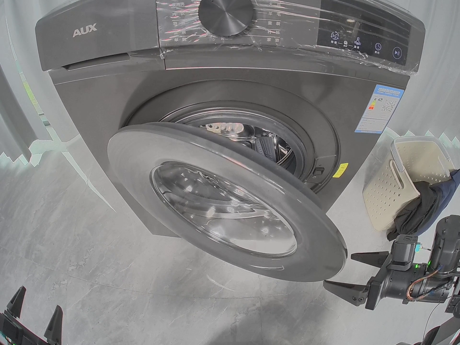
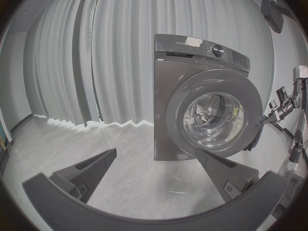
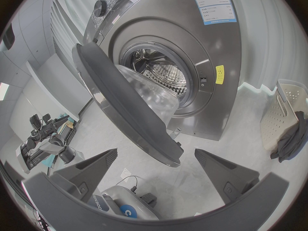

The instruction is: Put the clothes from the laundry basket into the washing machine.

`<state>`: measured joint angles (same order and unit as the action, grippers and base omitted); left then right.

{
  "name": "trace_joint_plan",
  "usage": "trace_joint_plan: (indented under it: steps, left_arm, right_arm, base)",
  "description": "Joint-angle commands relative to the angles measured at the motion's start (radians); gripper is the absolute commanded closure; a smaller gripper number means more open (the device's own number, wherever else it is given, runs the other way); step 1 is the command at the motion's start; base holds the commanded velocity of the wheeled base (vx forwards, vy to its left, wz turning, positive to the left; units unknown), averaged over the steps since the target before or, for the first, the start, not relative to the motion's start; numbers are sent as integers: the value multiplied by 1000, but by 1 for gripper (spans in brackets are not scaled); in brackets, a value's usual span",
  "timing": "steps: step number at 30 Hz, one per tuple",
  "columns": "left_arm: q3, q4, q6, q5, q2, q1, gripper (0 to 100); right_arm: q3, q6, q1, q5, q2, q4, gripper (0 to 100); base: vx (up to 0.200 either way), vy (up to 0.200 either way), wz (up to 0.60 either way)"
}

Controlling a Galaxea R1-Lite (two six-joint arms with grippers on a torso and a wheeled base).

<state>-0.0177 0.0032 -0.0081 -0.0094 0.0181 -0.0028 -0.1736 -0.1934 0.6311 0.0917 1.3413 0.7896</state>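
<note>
With the washing machine (image 1: 230, 77) door (image 1: 139, 149) only partly open, still in front of much of the drum, the dark clothes (image 1: 421, 212) drape over the laundry basket (image 1: 397, 183) on the floor beside it, near the right end effector (image 1: 341, 271), open and empty, likely poised to grab them

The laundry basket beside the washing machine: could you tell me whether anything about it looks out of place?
Yes: the dark clothes hang over the laundry basket rim and down its outer wall instead of lying inside. Nothing looks damaged.
</note>
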Motion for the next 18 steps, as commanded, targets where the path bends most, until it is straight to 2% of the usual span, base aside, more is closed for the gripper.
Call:
trace_joint_plan:
  steps: [1, 7, 11, 18]
  left_arm:
    - [16, 0, 0, 0, -18, 1, 0]
    - [16, -2, -3, 2, -18, 3, 0]
    - [16, -2, -3, 0, -18, 1, 0]
    - [16, 0, 5, 5, -18, 1, 0]
  right_arm:
    - [5, 0, -19, 0, -14, 0, 0]
    - [5, 0, -24, 0, -2, 23, 0]
    - [13, 2, -10, 6, -4, 30, 0]
    - [92, 8, 50, 8, -83, 34, 0]
  base:
    - [0, 0, 0]
    - [-200, 0, 0]
    - [0, 0, 0]
    - [0, 0, 0]
